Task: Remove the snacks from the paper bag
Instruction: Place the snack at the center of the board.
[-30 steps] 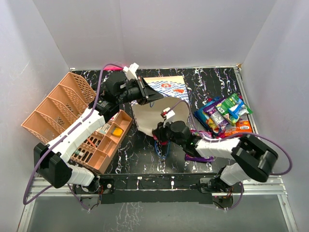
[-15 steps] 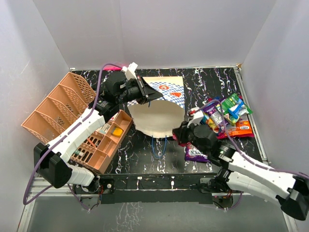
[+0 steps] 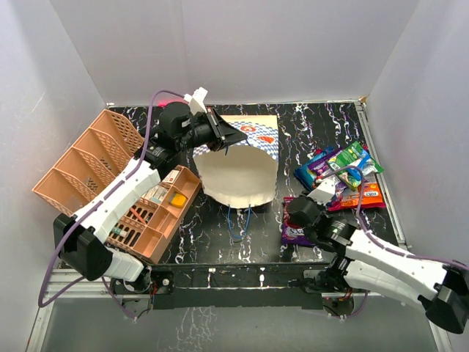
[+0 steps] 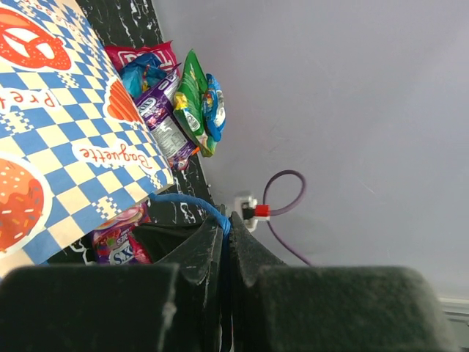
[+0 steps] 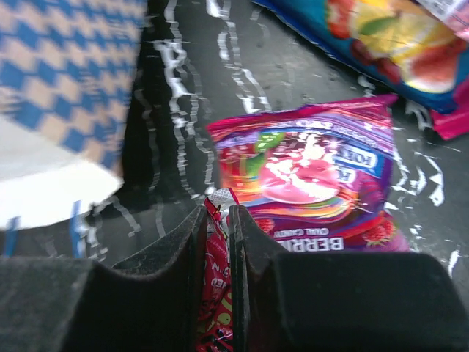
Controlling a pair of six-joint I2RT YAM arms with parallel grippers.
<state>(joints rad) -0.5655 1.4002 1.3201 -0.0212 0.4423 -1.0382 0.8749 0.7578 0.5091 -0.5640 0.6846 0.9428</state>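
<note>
Right gripper (image 5: 218, 214) clamped on small red glossy crinkly packet (image 5: 215, 286), clear of the bag, above magenta-purple packet (image 5: 308, 176); likely drop zone: snack pile (image 3: 344, 170); left gripper (image 4: 226, 224) pinches thin blue cord handle (image 4: 187, 202), propping cream chequered paper bag (image 3: 236, 176) up for access.

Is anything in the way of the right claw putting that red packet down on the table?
Nothing visible blocks it. The right gripper pinches the red packet clear of the paper bag; a purple packet lies on the table just ahead.
</note>
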